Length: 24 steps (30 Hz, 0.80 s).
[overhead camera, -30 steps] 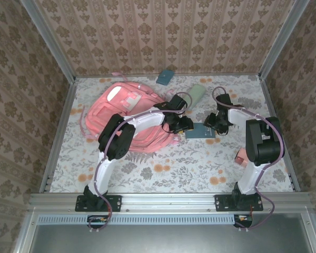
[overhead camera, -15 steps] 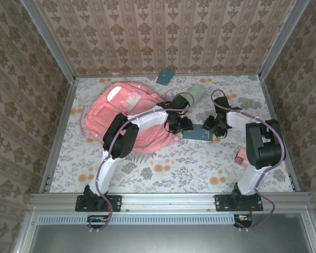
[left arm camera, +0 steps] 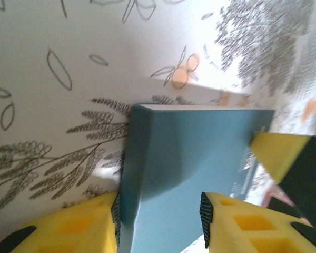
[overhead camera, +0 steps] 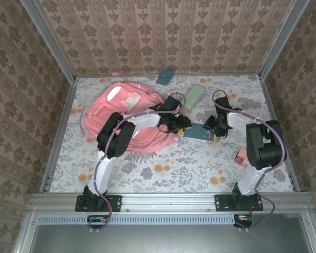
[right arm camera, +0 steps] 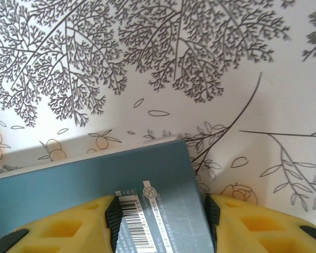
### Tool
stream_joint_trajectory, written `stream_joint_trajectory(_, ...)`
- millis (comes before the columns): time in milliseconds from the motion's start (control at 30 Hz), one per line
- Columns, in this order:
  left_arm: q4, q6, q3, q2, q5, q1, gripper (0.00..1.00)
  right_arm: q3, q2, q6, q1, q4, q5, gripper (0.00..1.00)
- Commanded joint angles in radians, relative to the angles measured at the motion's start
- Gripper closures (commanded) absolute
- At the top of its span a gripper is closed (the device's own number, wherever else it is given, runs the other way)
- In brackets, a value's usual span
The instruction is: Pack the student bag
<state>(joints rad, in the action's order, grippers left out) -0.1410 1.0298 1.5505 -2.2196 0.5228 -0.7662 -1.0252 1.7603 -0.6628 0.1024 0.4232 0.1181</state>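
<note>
Found the student bag (overhead camera: 102, 118) slumped flat at upper left of the overhead frame; judged it soft, floppy and light, likely to sag if lifted, so best taken by a strap or a stiffer seam. Saw the left gripper (left arm camera: 158, 224) and the right gripper (right arm camera: 159, 224) each part open at an opposite end of a blue book (overhead camera: 197, 132) just right of the bag, at frame centre. Noted open floral table (overhead camera: 163, 168) across the lower frame, with a pale green pouch (overhead camera: 194, 96) and a teal item (overhead camera: 165, 77) crowding the top wall.

Teal box (left arm camera: 192, 153) at left gripper (left arm camera: 158, 213)
</note>
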Motion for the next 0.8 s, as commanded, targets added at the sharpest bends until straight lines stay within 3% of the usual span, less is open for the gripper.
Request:
stream_joint_trajectory(0,0.416,0.134,-0.029,0.027,0.201,-0.030,0.58,0.009,0.004,-0.015,0.031,0.021,0.096,0.51)
stream_joint_trajectory(167,0.381,0.110,-0.048,0.031,0.195,-0.023,0.59,-0.009,-0.005,-0.016,0.024,0.029,0.107,0.51)
stream_joint_trajectory(367,0.529,0.164,-0.084,0.021,0.243,-0.019,0.58,0.001,-0.037,-0.021,0.003,0.012,0.146,0.51)
stream_joint_trajectory(533,0.409,0.102,-0.052,0.017,0.238,-0.019,0.58,-0.007,-0.048,-0.024,0.000,0.018,0.154,0.51)
stream_joint_trajectory(600,0.354,0.070,-0.044,0.021,0.224,-0.017,0.64,-0.012,-0.054,-0.025,0.000,0.021,0.151,0.50)
stream_joint_trajectory(767,0.352,0.072,-0.070,0.049,0.212,0.002,0.91,-0.016,-0.087,-0.018,-0.011,0.029,0.153,0.46)
